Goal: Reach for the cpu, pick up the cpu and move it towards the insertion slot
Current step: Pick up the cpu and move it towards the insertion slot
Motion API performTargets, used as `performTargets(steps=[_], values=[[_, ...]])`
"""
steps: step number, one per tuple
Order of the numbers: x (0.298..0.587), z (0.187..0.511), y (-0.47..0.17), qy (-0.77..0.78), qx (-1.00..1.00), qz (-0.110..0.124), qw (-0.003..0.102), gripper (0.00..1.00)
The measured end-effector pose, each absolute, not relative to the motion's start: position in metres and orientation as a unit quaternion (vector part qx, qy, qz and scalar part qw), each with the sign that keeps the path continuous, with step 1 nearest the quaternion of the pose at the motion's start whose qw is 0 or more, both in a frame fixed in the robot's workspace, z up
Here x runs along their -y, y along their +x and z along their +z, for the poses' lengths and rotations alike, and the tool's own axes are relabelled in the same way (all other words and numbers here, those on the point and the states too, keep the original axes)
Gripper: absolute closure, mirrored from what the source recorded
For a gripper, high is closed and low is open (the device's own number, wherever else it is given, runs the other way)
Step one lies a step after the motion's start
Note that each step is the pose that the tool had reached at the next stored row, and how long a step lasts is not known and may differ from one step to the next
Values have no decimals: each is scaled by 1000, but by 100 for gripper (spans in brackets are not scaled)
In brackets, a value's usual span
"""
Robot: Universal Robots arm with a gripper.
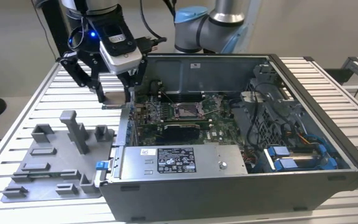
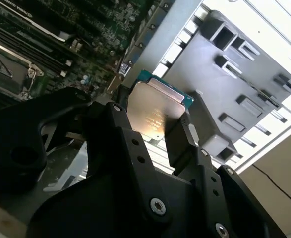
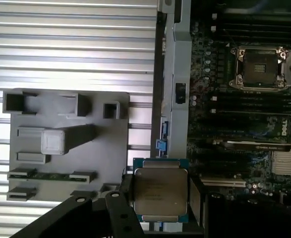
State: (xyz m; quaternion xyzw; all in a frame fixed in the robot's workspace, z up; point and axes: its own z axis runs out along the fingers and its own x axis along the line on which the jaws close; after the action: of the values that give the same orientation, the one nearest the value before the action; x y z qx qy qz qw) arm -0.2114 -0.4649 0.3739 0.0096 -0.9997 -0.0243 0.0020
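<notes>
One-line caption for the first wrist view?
Hand shut on the cpu, lifted beside the case wall, insertion slot ahead.

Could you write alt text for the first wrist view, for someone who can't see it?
A black gripper holds the cpu, a thin silvery square, over the open computer case's wall. The insertion slot sits on the motherboard beyond, and a grey fixture tray lies on the slatted table.

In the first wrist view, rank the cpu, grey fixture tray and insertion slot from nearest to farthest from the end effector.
1. cpu: held between the end effector's fingers.
2. grey fixture tray: beside it, on the slatted table.
3. insertion slot: farthest, inside the case.
</notes>
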Motion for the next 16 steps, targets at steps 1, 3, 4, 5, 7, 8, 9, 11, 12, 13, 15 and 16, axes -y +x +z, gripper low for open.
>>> performTargets(steps=[1,3,4,5,7,8,9,11,12,13,15,16], values=[[465,374,-209,10,1000,-24,2,100],[465,374,-204,10,1000,-24,2,100],[465,374,-202,10,1000,-24,2,100],[465,374,-200,10,1000,-24,2,100],[465,374,-194,10,1000,-24,2,100],[465,374,-192,10,1000,-24,2,100],[465,374,-189,10,1000,-24,2,100],[465,374,-183,10,1000,-24,2,100],[465,374,-179,10,1000,-24,2,100],[465,374,-176,10,1000,-24,2,100],[465,374,-169,10,1000,-24,2,100],[465,374,-165,10,1000,-24,2,100]])
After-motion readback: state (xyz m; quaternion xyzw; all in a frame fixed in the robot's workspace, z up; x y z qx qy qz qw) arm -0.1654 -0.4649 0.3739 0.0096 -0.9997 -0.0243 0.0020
